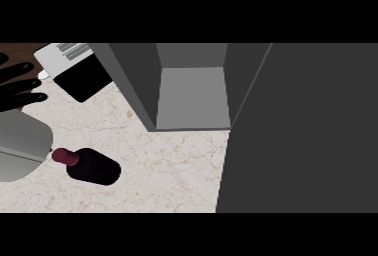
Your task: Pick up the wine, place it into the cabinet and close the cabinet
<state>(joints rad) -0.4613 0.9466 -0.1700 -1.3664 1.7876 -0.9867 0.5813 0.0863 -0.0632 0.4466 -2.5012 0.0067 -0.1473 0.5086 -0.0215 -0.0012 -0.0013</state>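
The wine bottle (92, 167) is dark with a maroon cap and sits on the marble counter (162, 170) at the lower left, cap toward the upper left. No hand touches it. My left hand (18, 90) shows at the left edge, above the bottle, fingers straight and spread, holding nothing. A grey rounded object lies just left of the bottle. The grey cabinet (192, 90) stands open at the top middle, its inside bare. Its dark door (303, 130) fills the right side of the view. My right hand does not show.
A white and black box-like object (77, 70) lies at the upper left, between my left hand and the cabinet's left wall. Bare marble runs from the bottle to the cabinet's front edge and the door.
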